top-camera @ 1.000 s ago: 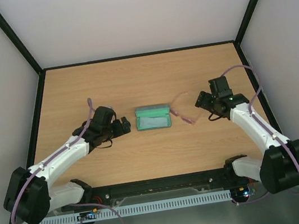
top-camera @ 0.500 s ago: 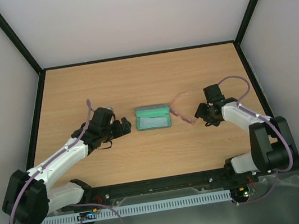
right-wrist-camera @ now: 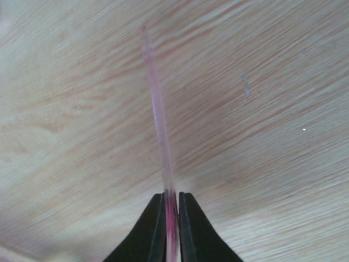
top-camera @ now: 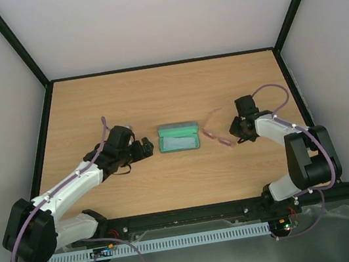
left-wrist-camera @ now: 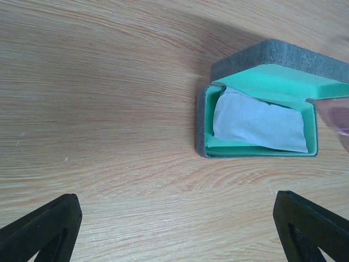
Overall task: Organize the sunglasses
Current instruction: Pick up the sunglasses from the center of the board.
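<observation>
The pink translucent sunglasses lie on the wooden table just right of the case. My right gripper is shut on them; the right wrist view shows a thin pink strip of the sunglasses clamped between the two black fingers. My right gripper is low over the table. The grey-blue case lies open, green-lined, with a pale cloth inside. My left gripper stands open just left of the case, nothing between its fingers.
Black rails border the table at the left, back and right, with grey walls beyond. The arms' bases and a cable rail run along the near edge.
My right gripper moved left and down to the sunglasses and shut on them. The sunglasses shifted slightly. The left arm stayed still.
</observation>
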Robot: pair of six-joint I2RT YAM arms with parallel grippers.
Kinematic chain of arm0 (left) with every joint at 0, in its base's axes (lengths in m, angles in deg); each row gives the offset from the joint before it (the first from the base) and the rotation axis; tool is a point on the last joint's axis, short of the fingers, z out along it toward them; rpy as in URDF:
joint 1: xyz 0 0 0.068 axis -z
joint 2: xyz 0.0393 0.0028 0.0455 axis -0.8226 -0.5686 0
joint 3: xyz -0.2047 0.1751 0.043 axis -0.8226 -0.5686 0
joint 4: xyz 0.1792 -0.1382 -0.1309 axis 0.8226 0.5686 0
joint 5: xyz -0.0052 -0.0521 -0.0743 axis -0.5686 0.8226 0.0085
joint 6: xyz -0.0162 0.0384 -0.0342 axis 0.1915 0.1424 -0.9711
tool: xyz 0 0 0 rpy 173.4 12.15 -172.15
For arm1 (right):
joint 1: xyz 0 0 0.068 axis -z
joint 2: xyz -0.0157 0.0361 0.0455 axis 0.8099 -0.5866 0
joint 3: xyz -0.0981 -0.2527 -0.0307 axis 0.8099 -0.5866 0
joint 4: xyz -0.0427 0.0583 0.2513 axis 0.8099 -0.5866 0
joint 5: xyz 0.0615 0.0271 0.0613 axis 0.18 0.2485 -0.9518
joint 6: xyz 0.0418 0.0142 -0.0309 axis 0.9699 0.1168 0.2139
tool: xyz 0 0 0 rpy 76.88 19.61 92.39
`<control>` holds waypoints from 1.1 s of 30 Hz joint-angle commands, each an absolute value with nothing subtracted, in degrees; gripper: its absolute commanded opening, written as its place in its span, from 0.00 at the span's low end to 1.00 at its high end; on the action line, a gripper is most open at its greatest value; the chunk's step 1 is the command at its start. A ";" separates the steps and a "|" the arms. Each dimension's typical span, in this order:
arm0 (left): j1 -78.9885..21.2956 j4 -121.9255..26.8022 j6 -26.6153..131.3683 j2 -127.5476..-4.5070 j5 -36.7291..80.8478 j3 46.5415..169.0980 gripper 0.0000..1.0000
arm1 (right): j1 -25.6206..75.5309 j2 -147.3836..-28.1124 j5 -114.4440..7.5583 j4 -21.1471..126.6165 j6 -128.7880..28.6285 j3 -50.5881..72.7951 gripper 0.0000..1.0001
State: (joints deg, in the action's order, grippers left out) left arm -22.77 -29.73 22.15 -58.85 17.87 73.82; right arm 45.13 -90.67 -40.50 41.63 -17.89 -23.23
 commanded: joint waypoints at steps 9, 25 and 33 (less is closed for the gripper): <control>-22.04 -24.76 23.53 -57.41 18.01 79.91 0.99 | 43.67 -77.13 -39.37 38.72 -22.60 -21.38 0.01; -21.44 -13.59 28.71 -57.77 25.91 96.66 0.33 | 19.76 -65.88 -31.14 31.85 -31.36 -15.83 0.01; -16.06 -14.56 27.90 -63.15 25.34 100.62 0.28 | 18.77 -67.10 -36.17 33.33 -34.35 -14.36 0.01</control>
